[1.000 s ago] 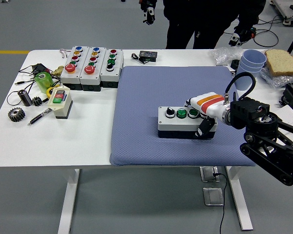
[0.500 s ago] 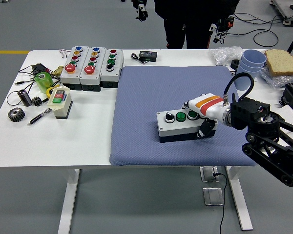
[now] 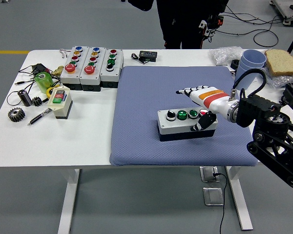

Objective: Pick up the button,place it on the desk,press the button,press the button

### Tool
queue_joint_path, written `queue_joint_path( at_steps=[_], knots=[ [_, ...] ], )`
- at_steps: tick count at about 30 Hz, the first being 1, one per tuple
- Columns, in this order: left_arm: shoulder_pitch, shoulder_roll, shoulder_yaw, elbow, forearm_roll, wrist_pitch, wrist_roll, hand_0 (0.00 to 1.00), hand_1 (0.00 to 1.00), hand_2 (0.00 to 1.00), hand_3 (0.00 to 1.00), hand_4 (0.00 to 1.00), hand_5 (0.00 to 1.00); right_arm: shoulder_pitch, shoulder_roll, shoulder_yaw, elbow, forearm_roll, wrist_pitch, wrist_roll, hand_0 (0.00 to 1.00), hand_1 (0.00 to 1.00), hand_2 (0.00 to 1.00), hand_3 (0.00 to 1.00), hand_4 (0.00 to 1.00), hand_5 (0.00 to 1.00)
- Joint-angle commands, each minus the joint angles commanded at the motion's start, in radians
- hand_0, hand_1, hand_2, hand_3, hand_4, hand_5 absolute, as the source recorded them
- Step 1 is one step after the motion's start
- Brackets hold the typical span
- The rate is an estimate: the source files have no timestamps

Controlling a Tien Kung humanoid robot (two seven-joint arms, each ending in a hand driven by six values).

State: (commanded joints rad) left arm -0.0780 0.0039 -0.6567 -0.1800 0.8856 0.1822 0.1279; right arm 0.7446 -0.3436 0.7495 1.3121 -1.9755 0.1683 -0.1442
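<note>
One button box [image 3: 185,125] lies on the blue mat [image 3: 151,92] that covers the right part of the white counter [image 3: 88,141], a little right of the mat's middle. Its grey lid carries four controls in a row: a black-and-white knob at the left, two green buttons, and a red one at the right end, partly hidden by the hand.

The right hand [image 3: 201,100], white with orange and red bands, reaches in from the right on its black arm. Its fingers [image 3: 185,91] are stretched out flat and slightly spread above the box's far edge, holding nothing, while the dark thumb [image 3: 203,123] hangs down against the box's right front (whether it presses there, I cannot tell).

At the counter's far left stand three more button boxes [image 3: 92,66] side by side, with a fourth small switch box [image 3: 61,101] in front of them. Near these lie two gears [image 3: 16,114], one black pen [image 3: 39,116], a black cylinder [image 3: 26,97] and a green roll [image 3: 41,80]. At the far right are stacked blue cups [image 3: 251,61] and one slice of bread [image 3: 282,61]. A person in dark clothes [image 3: 185,22] stands behind the counter.
</note>
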Motion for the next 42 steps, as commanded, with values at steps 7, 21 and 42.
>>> queue_joint_path(
  at_steps=[7, 21, 42],
  knots=[
    [-0.002, 0.001, 0.002, 0.0, -0.005, 0.0, -0.002, 0.628, 0.663, 0.682, 0.604, 0.344, 0.648, -0.039, -0.041, 0.099, 0.122, 0.038, 0.047, -0.011, 0.998, 0.932, 0.994, 0.998, 0.988, 0.115],
    [-0.005, 0.002, 0.002, 0.0, -0.001, 0.0, -0.004, 0.628, 0.662, 0.681, 0.604, 0.342, 0.647, -0.181, -0.144, 0.116, 0.239, 0.221, -0.331, -0.041, 0.164, 0.053, 0.331, 0.752, 0.635, 0.099],
    [-0.007, 0.002, -0.005, 0.0, 0.014, -0.002, -0.001, 0.628, 0.663, 0.681, 0.604, 0.342, 0.646, -0.24, -0.163, 0.063, 0.224, 0.107, -0.168, -0.143, 0.105, 0.002, 0.232, 0.647, 0.534, 0.002]
  ],
)
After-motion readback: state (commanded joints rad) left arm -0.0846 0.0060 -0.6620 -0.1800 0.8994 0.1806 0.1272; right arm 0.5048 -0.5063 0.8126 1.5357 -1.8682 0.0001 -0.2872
